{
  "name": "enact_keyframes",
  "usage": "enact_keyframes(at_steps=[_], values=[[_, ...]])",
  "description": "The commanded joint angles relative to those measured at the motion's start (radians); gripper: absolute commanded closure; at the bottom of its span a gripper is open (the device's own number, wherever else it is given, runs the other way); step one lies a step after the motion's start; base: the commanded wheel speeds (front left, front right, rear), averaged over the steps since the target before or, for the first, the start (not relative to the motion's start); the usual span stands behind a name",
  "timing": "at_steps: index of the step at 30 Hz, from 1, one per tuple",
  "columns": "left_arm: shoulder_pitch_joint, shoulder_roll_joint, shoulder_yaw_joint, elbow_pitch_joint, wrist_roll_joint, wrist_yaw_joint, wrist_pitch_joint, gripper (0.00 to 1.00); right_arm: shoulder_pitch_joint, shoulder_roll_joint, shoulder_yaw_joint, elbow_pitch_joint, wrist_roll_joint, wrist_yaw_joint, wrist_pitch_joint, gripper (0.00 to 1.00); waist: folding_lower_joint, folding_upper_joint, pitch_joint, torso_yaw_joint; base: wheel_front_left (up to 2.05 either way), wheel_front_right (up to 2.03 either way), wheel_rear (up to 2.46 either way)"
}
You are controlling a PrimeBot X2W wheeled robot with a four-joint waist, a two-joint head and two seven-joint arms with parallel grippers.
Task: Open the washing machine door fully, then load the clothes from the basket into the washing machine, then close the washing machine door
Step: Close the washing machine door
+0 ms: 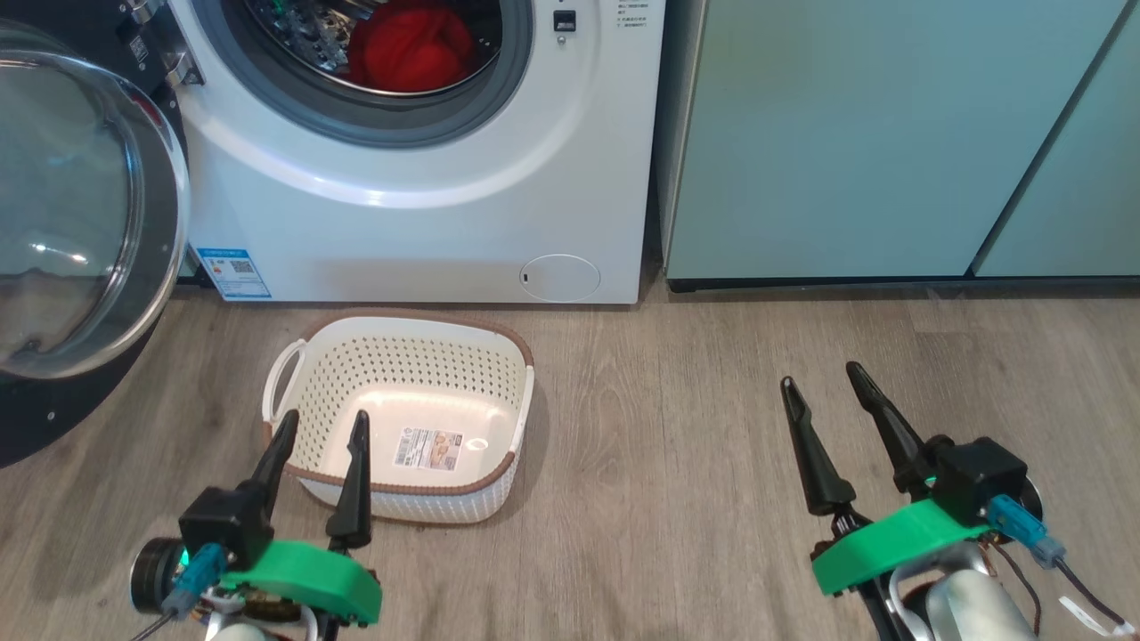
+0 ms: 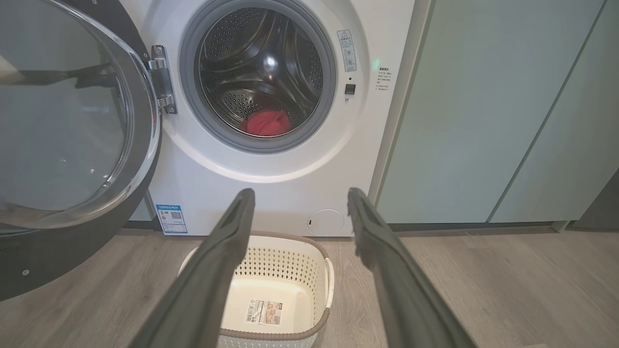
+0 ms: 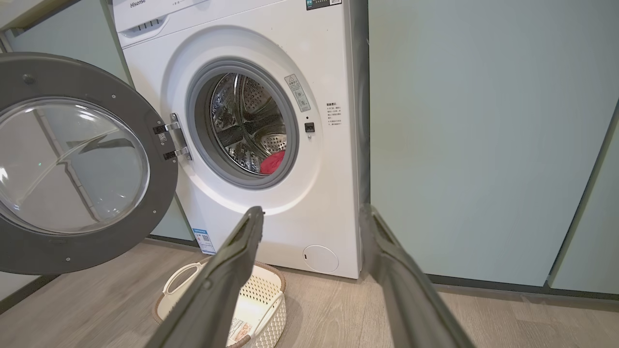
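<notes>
black-rimmed round glass door (image 1: 80,214) wide open; red fabric bundle (image 1: 410,49) inside white front-loading washing machine (image 1: 427,231); cream perforated plastic basket (image 1: 410,374) empty; left gripper (image 1: 325,418), right gripper (image 1: 821,376) splayed, holding nothing; closing door remains.

The left gripper (image 1: 325,417) is hovering low, its two fingers spread apart. The right gripper (image 1: 822,376) is hovering likewise, fingers wide.

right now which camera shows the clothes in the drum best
The head view: the clothes lie large and close inside the washing machine, folds visible. The left wrist view shows them as a small red heap low in the drum; the right wrist view, a red sliver behind the gasket.
</notes>
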Motion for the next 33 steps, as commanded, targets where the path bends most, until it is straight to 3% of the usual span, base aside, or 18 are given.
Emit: enact_keyframes(at_steps=[1, 12, 18, 25, 33], values=[[-0.043, 0.001, 0.036, -0.028, -0.002, 0.006, -0.01, 0.0, -0.033, -0.002, 0.022, -0.028, 0.006, 0.0, -0.009, 0.0, 0.0, 0.0, 0.0, 0.0, 0.0, 0.0, 0.0], [-0.046, 0.001, 0.034, -0.022, -0.006, 0.004, -0.01, 0.0, -0.033, -0.002, 0.017, -0.028, 0.005, 0.0, -0.009, 0.0, 0.0, 0.0, 0.006, 0.004, 0.0, 0.0, 0.0], [-0.051, 0.001, 0.024, -0.019, -0.009, 0.005, -0.01, 0.0, -0.025, -0.002, 0.013, -0.031, 0.005, 0.0, -0.009, 0.0, 0.0, 0.0, 0.019, 0.044, 0.0, 0.0, 0.0], [-0.053, 0.001, 0.026, -0.012, -0.01, 0.003, -0.01, 0.0, -0.019, -0.002, 0.013, -0.036, 0.004, 0.0, -0.009, 0.0, 0.0, 0.0, 0.04, 0.143, 0.0, 0.0, 0.0], [-0.064, 0.001, 0.037, -0.009, -0.01, -0.005, -0.01, 0.0, -0.025, -0.002, 0.021, -0.037, 0.007, 0.0, -0.009, 0.0, 0.0, 0.0, 0.054, 0.309, 0.0, 0.0, 0.0]])
